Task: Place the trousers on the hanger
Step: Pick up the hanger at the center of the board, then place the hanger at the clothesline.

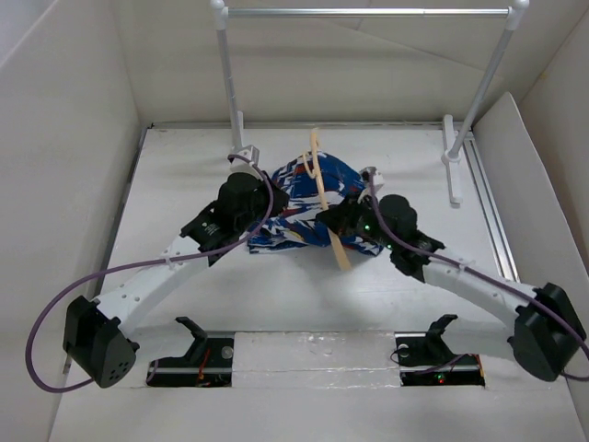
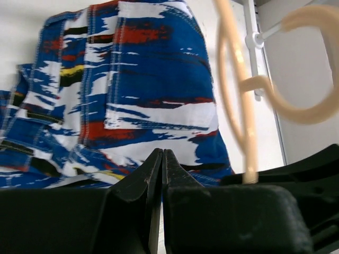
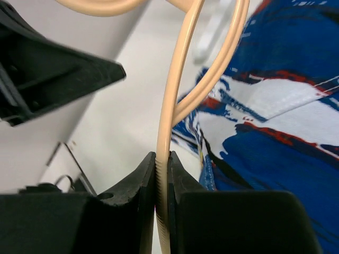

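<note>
The trousers (image 1: 293,224), bright blue with white, red and black streaks, lie bunched in a heap at the middle of the table. The pale tan hanger (image 1: 322,189) stands tilted across the heap, its hook end toward the back. My right gripper (image 3: 162,156) is shut on a thin bar of the hanger (image 3: 175,84), at the heap's right side (image 1: 337,221). My left gripper (image 2: 162,153) is shut with nothing between its fingers, just short of the trousers (image 2: 143,79) at the heap's left edge (image 1: 274,196). The hanger's hook and arms (image 2: 235,90) rise to its right.
A grey metal rail (image 1: 368,13) on two white posts (image 1: 230,78) spans the back of the table, with a post foot (image 1: 453,170) at the back right. White walls (image 1: 64,138) enclose the table on the left, right and back.
</note>
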You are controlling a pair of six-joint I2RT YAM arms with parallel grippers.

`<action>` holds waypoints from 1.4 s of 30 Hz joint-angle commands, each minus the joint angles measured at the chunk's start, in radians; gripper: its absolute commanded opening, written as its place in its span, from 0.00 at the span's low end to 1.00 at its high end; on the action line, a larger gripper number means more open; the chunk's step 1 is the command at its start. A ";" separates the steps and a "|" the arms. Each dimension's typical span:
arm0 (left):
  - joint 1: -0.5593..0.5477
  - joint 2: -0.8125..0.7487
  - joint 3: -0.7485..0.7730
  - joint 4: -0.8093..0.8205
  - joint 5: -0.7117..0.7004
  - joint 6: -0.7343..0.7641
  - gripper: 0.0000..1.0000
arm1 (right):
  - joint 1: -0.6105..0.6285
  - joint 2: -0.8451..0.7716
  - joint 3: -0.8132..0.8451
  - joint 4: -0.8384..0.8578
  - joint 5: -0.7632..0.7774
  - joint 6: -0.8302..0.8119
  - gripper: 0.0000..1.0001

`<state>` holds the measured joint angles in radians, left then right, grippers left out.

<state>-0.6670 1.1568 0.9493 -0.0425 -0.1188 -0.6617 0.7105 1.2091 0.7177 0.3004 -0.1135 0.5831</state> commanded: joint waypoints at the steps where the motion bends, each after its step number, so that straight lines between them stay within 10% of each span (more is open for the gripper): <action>1: 0.003 -0.003 0.058 -0.002 0.013 0.024 0.00 | -0.080 -0.106 -0.020 0.226 -0.061 0.027 0.00; 15: 0.003 0.026 0.171 0.013 0.093 0.045 0.01 | -0.463 -0.089 0.411 0.076 -0.379 0.299 0.00; 18: 0.003 0.017 0.155 0.020 0.111 0.056 0.15 | -0.552 -0.025 0.540 0.037 -0.406 0.314 0.00; 30: 0.003 -0.017 0.135 -0.062 0.093 0.102 0.28 | -0.732 0.349 0.825 0.381 -0.454 0.550 0.00; 42: 0.003 -0.011 0.085 -0.051 0.114 0.089 0.29 | -0.838 0.362 0.849 0.494 -0.508 0.649 0.00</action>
<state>-0.6659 1.1683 1.0538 -0.1162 -0.0235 -0.5827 -0.1326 1.6718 1.4673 0.4446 -0.5854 1.2213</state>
